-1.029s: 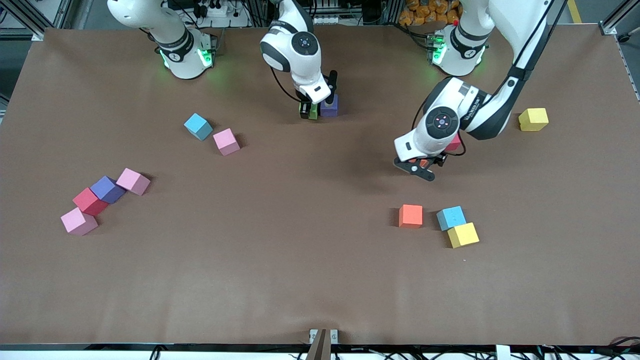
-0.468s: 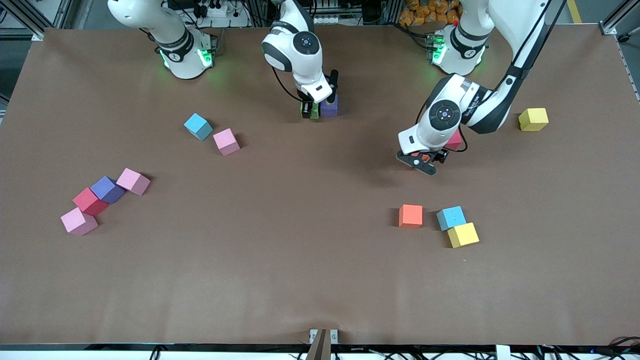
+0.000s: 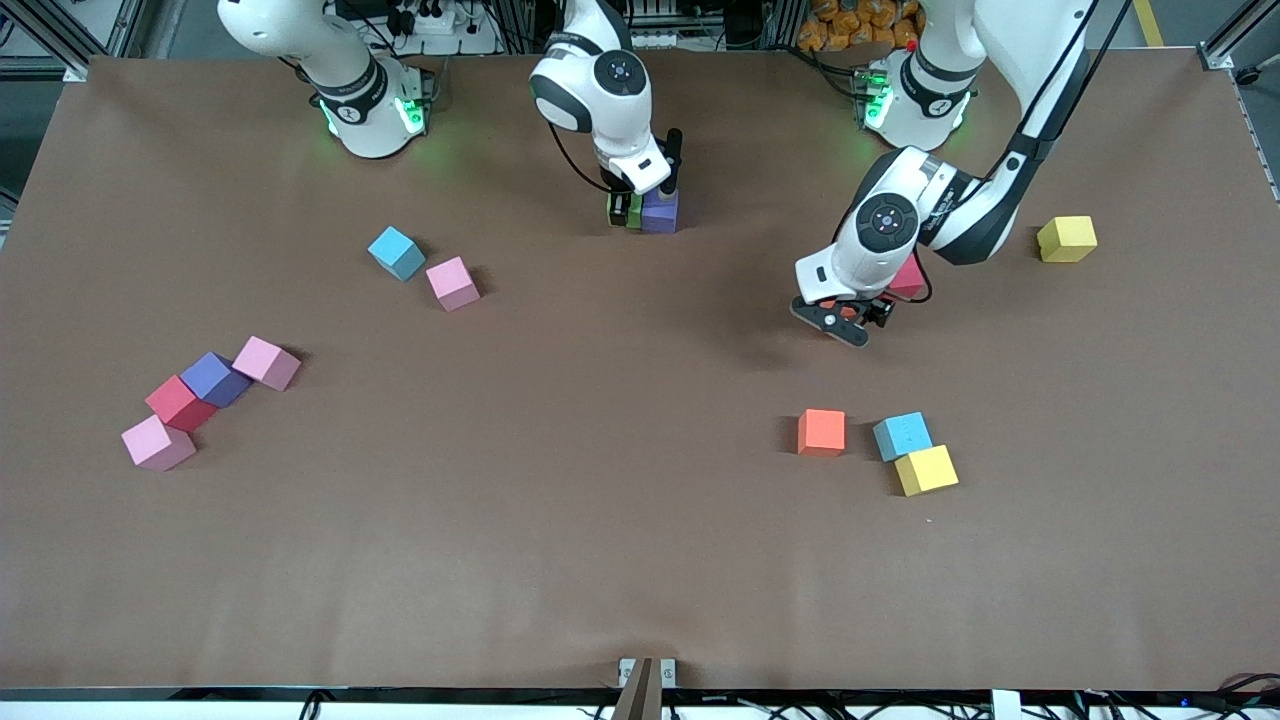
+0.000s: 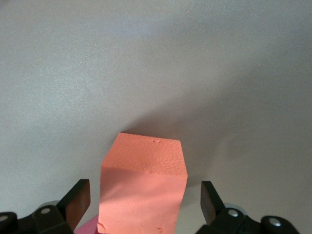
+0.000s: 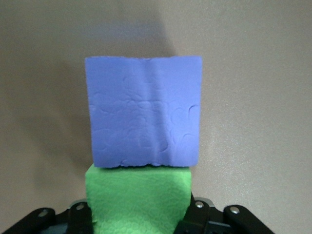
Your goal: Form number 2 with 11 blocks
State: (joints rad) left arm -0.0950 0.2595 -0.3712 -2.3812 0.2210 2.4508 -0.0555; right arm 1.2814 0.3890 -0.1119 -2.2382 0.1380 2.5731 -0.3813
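The table held three pink blocks (image 3: 453, 283), two purple (image 3: 659, 211), two red (image 3: 179, 402), two light blue (image 3: 396, 252), two yellow (image 3: 1066, 238), two orange (image 3: 821, 431) and one green (image 5: 139, 200).

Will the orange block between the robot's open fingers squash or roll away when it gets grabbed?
The orange block looks like dimpled foam, so it probably squashes slightly, then springs back. Its flat faces mean it likely won't roll. The open left gripper straddles it evenly, so tipping seems unlikely.

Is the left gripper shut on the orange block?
No. In the left wrist view the left gripper stands open, its fingers apart from the orange block between them.
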